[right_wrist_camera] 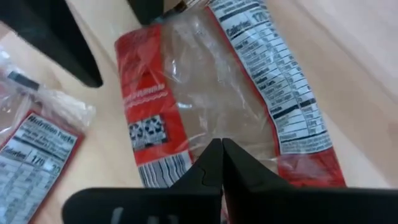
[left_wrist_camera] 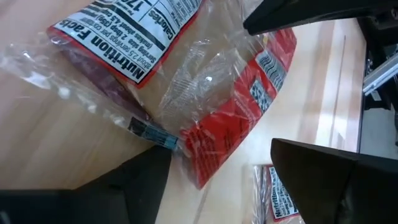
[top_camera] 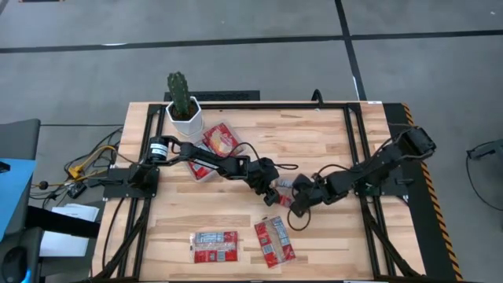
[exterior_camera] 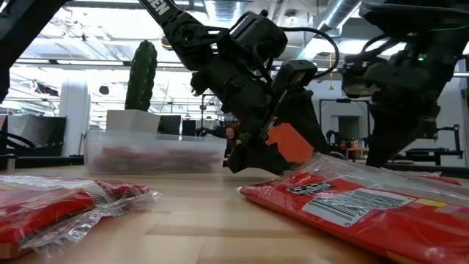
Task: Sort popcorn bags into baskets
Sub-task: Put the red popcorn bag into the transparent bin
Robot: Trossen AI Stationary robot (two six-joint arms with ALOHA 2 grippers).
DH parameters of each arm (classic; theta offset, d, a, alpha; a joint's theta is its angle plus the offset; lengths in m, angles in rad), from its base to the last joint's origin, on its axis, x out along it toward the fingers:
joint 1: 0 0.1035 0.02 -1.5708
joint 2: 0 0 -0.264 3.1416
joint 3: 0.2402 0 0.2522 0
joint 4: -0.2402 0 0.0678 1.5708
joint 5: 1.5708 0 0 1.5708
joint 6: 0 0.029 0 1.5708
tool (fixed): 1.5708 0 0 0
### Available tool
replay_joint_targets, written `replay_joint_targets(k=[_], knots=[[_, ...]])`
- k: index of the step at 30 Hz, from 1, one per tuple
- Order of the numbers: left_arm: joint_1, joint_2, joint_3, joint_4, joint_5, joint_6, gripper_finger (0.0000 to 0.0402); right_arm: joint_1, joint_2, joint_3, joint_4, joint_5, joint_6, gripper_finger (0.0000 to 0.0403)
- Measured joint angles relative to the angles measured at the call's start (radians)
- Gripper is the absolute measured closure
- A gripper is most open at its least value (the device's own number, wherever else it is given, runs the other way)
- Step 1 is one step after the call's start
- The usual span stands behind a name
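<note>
Two popcorn bags [top_camera: 215, 246] [top_camera: 274, 241] are seen flat at the table's [top_camera: 330, 145] near edge. Past them, at mid-table, a third bag [top_camera: 284, 196] is straddled by the left gripper's [top_camera: 274, 191] spread fingers, while the right gripper [top_camera: 299, 197], pinched empty, is just over it. Farthest, beside the cactus pot [top_camera: 184, 115], more bags are held in the clear tray [top_camera: 214, 149].

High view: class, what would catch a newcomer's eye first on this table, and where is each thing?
Both dark arms meet at the table's centre over one popcorn bag: the left end effector open beside it, the right end effector shut at its edge. Two more red bags lie flat at the front edge. At the back left, a cactus in a white pot stands beside a clear tray holding red packets.
</note>
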Motion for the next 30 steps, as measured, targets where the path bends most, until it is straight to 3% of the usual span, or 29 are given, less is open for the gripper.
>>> replay_joint_targets(k=[4, 10, 15, 20, 25, 30], knots=[[-0.002, -0.001, 0.001, -0.031, -0.042, -0.004, 0.0172, -0.002, 0.000, 0.000, 0.018, 0.001, -0.004, 0.0374], [-0.008, -0.004, 0.002, -0.076, -0.131, -0.004, 0.0293, 0.027, 0.000, 0.011, 0.043, 0.007, 0.002, 0.0390], [-0.006, -0.004, 0.002, -0.066, -0.153, 0.022, 0.0388, 0.071, -0.011, 0.084, -0.062, 0.021, 0.043, 0.0390], [-0.004, -0.004, 0.001, -0.063, -0.106, 0.011, 0.0400, 0.148, -0.011, 0.147, -0.251, 0.022, 0.203, 0.0379], [-0.012, -0.007, 0.009, -0.061, -0.011, -0.004, 0.0401, 0.241, -0.011, 0.151, -0.327, 0.022, 0.343, 0.0384], [-0.022, -0.059, 0.029, -0.078, 0.003, 0.003, 0.0401, 0.333, -0.011, 0.151, -0.401, 0.023, 0.484, 0.0389]])
